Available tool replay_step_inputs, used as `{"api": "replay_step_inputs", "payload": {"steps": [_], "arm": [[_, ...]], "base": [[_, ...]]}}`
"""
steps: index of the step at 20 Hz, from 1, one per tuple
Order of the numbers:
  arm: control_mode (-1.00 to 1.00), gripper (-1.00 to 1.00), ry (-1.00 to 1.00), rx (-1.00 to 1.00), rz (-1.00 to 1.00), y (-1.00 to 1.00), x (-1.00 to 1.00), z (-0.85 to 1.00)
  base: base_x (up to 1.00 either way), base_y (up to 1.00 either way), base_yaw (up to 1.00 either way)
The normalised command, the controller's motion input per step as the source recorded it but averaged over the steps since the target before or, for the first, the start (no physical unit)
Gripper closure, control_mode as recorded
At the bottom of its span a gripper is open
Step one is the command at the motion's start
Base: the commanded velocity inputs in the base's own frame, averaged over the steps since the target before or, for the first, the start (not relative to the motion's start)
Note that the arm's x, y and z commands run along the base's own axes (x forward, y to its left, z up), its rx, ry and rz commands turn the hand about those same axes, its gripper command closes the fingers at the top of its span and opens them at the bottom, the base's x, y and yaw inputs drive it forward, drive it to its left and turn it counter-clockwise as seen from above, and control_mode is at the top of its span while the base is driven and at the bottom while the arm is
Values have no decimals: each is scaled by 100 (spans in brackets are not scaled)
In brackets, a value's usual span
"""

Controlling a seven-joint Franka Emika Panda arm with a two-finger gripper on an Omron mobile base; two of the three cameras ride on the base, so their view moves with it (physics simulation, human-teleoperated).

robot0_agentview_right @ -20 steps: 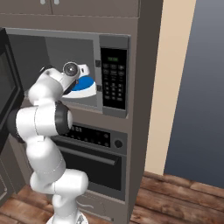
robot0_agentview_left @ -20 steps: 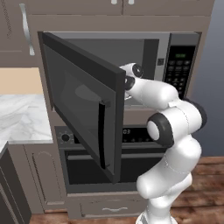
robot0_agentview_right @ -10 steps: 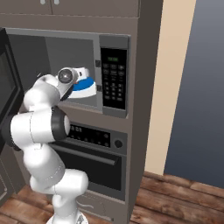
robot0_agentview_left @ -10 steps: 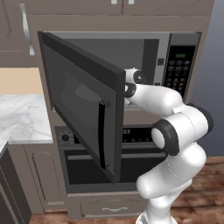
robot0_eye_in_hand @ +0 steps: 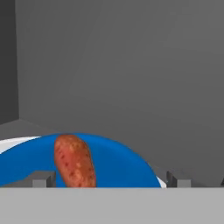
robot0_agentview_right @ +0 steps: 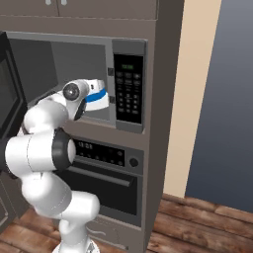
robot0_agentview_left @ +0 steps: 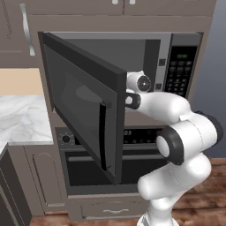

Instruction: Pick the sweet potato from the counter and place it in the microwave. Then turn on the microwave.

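Now the sweet potato (robot0_eye_in_hand: 74, 162) lies on a blue plate (robot0_eye_in_hand: 118, 164) inside the microwave (robot0_agentview_left: 152, 53), the plate resting on the white turntable (robot0_eye_in_hand: 15, 143). Two dark fingers (robot0_eye_in_hand: 41, 179) stand spread wide at either side of the plate's near edge, apart from the potato and gripping nothing. Outward, the white arm (robot0_agentview_right: 44, 148) reaches into the cavity, past the door (robot0_agentview_left: 84, 101) swung open to the left. Beside the opening sits the black keypad (robot0_agentview_right: 128, 91); below is an oven (robot0_agentview_right: 106, 183). Far left lies the marble bench (robot0_agentview_left: 22, 119).
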Motion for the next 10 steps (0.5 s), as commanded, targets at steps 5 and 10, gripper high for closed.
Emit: {"api": "replay_step_inputs", "payload": {"steps": [5, 10], "arm": [[-100, -100, 0, 6, -7, 0, -21, 43], [-100, -100, 11, 8, -8, 0, -30, 28]], "base": [[0, 0, 0], [0, 0, 0]]}}
